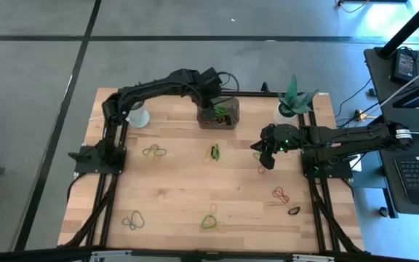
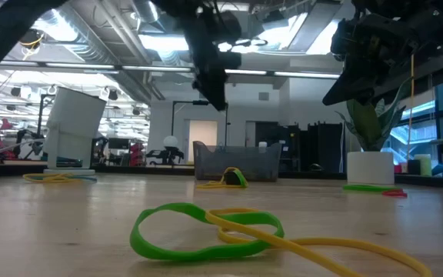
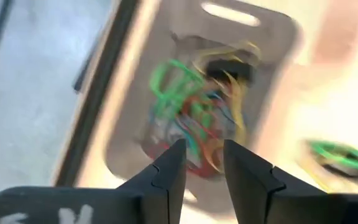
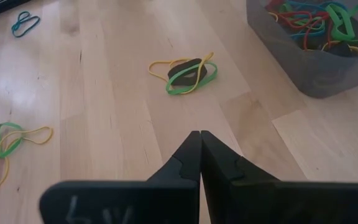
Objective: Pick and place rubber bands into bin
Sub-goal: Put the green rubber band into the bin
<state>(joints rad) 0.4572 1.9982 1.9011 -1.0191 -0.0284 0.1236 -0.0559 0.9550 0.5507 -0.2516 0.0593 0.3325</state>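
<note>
- The bin [image 1: 219, 116] is standing at the far middle edge of the wooden table [image 1: 173, 196], and it is already holding a tangled pile of rubber bands [image 3: 194, 118] in green, red, yellow and blue.
- The left gripper [image 3: 202, 165] is hanging directly above the bin with its jaws parted and nothing between them; judged from this, a drop into the bin is being completed.
- The right gripper [image 4: 199, 155] is waiting above the table right of centre, with its fingers pressed together and holding nothing.
- Several groups of bands are lying loose on the table and are awaiting collection:
  - a green, yellow and black cluster [image 4: 187, 74] just in front of the bin;
  - a yellow and blue pair [image 1: 154, 152] toward the left;
  - a bluish-green band [image 1: 133, 220] at the near left;
  - a green and yellow group [image 1: 209, 220] at the near middle;
  - a red band [image 1: 281, 194] and a dark band [image 1: 294, 211] at the right.
- A band also appears to be lying near the right gripper, but it is too small to identify.
- Judgement: the task is partly done, with a good share binned and at least five groups left.
- A white cup [image 1: 139, 116] and a potted plant [image 1: 292, 102] are standing at the far edge and are not part of the task.
</note>
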